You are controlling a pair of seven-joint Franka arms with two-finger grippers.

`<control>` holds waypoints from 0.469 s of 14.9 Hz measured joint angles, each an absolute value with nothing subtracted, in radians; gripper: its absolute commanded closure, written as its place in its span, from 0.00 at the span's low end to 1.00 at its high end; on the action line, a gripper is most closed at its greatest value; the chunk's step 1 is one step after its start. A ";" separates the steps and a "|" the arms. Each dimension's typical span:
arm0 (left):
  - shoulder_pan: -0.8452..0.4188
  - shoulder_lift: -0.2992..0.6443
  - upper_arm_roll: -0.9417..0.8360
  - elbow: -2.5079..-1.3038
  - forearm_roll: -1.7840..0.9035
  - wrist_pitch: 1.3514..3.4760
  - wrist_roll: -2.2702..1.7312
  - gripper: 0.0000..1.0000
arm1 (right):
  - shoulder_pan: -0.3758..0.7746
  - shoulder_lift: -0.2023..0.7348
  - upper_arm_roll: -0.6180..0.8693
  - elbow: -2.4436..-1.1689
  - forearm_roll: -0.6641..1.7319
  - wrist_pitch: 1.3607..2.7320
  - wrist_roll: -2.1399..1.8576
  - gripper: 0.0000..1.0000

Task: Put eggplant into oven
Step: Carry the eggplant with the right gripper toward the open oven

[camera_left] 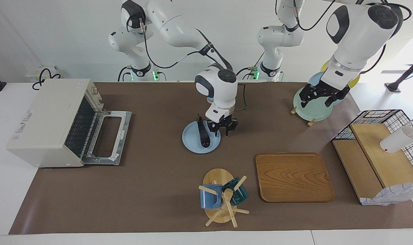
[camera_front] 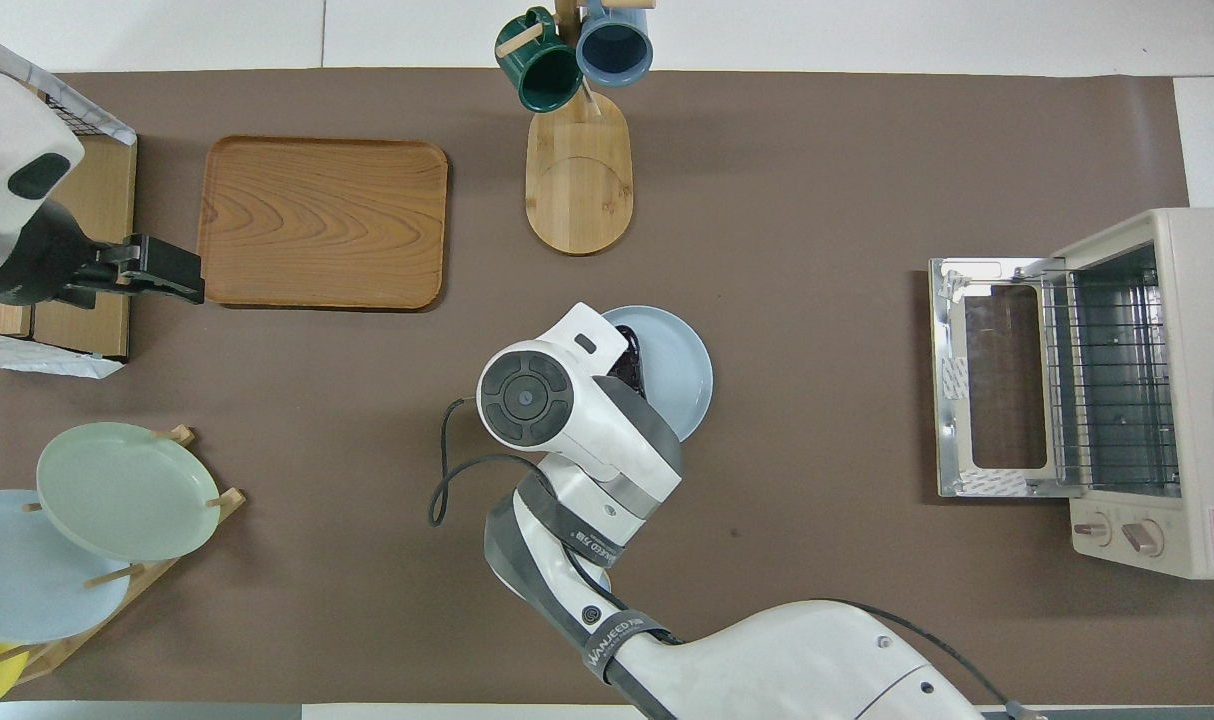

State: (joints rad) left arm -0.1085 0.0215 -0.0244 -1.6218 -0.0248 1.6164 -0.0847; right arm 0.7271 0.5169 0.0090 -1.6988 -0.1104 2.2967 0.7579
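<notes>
**Right gripper down at the plate, eggplant not yet lifted**

Facing view: the right gripper (camera_left: 221, 128) hangs low over the blue plate (camera_left: 193, 143), just beside the eggplant (camera_left: 203, 133) on the side toward the left arm's end of the table. Whether its fingers have hold of the eggplant I cannot tell; they stand partly apart and seem to be alongside it rather than around it. The eggplant lies along the plate, stem end toward the robots. The oven (camera_left: 46, 122) sits at the right arm's end of the table, well apart from the plate, its door (camera_left: 106, 137) folded down flat (so nothing needs opening first). The left gripper (camera_left: 324, 96) is raised in front of the green plate (camera_left: 312, 110) on the rack, fingers spread, and waits.

Overhead view: the right arm's wrist covers most of the eggplant (camera_front: 628, 357); only a dark glossy end shows on the plate (camera_front: 682, 365). The oven (camera_front: 1157, 390) shows its wire rack (camera_front: 1107, 390) bare. The left gripper (camera_front: 157, 272) is next to the wooden tray (camera_front: 322, 222).

The step in hand looks like the pick-up. Next, I judge, the right gripper must centre over the eggplant's middle, close firmly, lift clear of the plate, and carry it to the open oven.
</notes>
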 measured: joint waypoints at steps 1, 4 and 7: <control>-0.106 0.003 -0.023 -1.637 -0.025 1.608 -0.080 0.00 | 0.727 0.514 0.009 -1.706 -0.110 2.297 0.758 0.76; -0.100 -0.041 -0.023 -1.687 -0.025 1.605 -0.076 0.00 | 0.727 0.504 0.009 -1.729 -0.110 2.297 0.758 1.00; -0.100 -0.064 -0.025 -1.728 -0.025 1.606 -0.076 0.00 | 0.726 0.485 0.008 -1.741 -0.118 2.298 0.757 1.00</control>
State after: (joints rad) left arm -0.0995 -0.0643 -0.0252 -1.7284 -0.0246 1.6058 -0.0757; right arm 0.7265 0.4849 0.0080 -1.7415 -0.1177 2.2981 0.7570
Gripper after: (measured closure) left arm 0.000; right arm 0.969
